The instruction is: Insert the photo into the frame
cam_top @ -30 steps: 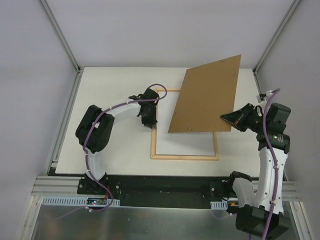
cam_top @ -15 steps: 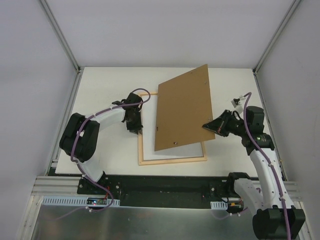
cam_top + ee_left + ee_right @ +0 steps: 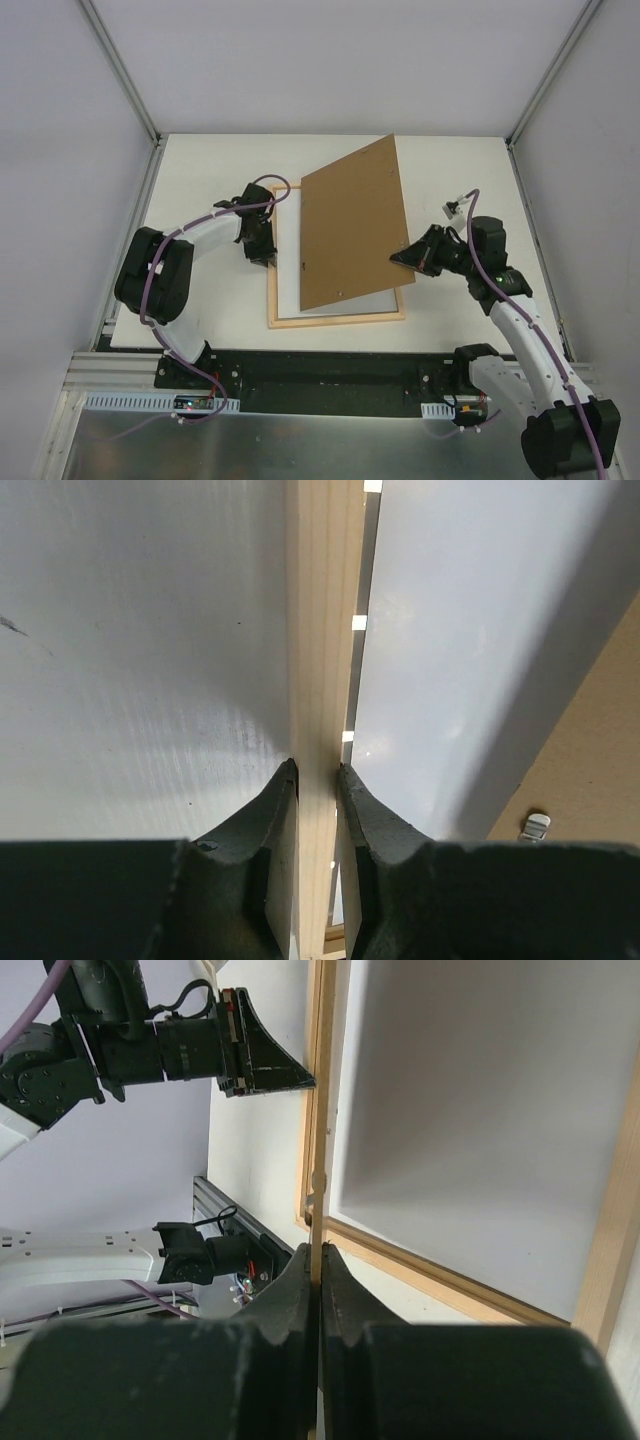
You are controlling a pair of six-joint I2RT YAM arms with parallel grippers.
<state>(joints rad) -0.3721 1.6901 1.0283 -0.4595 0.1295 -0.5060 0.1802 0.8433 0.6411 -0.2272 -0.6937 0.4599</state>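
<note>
Top: thin light-wood rectangular frame (image 3: 335, 321) flat on white counter (image 3: 200, 180), white-backed paper photo (image 3: 288, 265) lying inside. Flat brown backing board (image 3: 350, 225) tilted over both, probably to cover them.
Left wrist: left pincer (image 3: 317, 780) clamps frame rail, steadying it.
Right wrist: right pincer (image 3: 316, 1260) pinches board edge.

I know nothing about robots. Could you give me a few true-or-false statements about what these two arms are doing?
1. The left tool grips a side rail of the frame. True.
2. The right tool is open and empty. False: it is shut on the edge of the brown board.
3. The brown board lies flat inside the frame. False: it is held at a slant over the frame, reaching past its far rail.
4. The frame lies on the table. True.
</note>
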